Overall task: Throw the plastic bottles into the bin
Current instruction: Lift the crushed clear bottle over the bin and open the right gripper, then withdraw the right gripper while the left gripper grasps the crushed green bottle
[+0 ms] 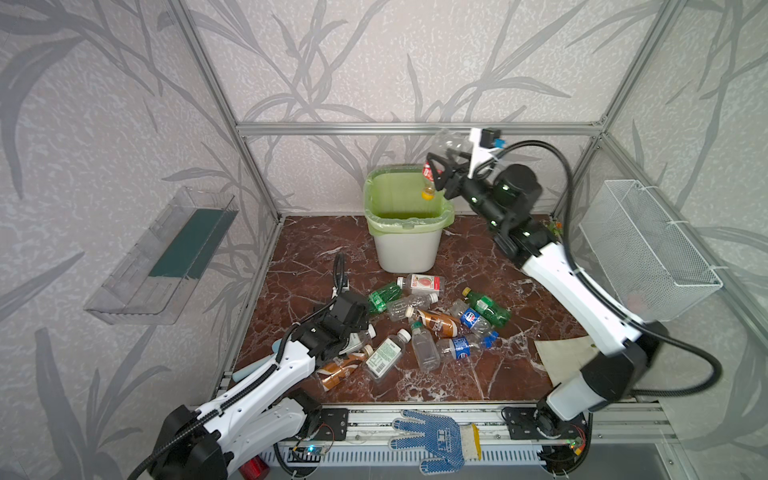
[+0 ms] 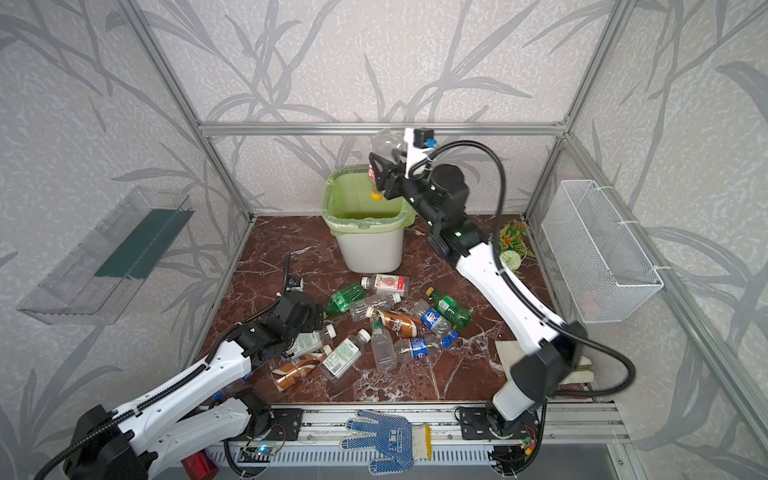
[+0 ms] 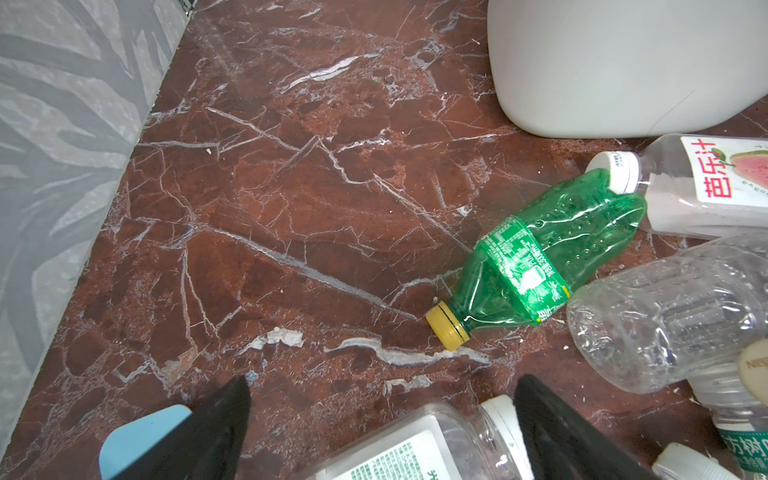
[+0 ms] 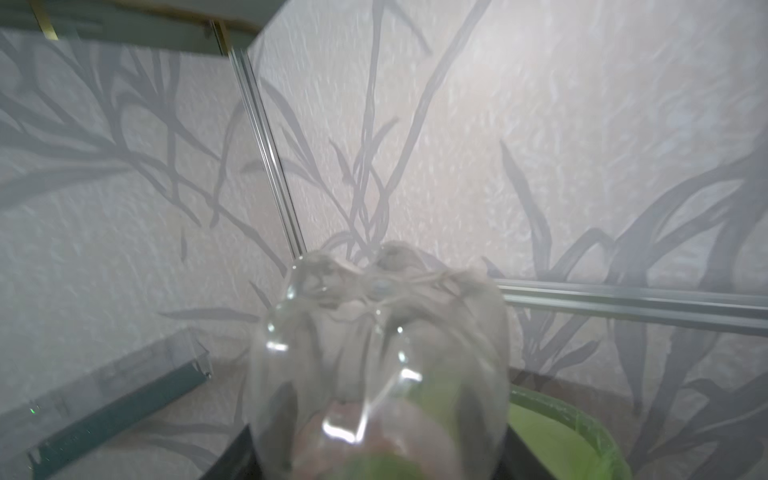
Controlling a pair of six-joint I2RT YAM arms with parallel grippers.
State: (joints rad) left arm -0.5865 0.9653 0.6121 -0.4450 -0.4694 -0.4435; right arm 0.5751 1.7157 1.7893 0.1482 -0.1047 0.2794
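Above marble (image 1: 316, 249), raised right hand (image 1: 439, 176) flanks cap-down bottle (image 1: 451, 143).

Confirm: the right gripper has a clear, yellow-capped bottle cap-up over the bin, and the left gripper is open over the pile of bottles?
Wrong on one point: the bottle at the right gripper hangs cap-down, its yellow cap lowest over the bin, as both top views show. The left gripper is indeed open over the pile of bottles.
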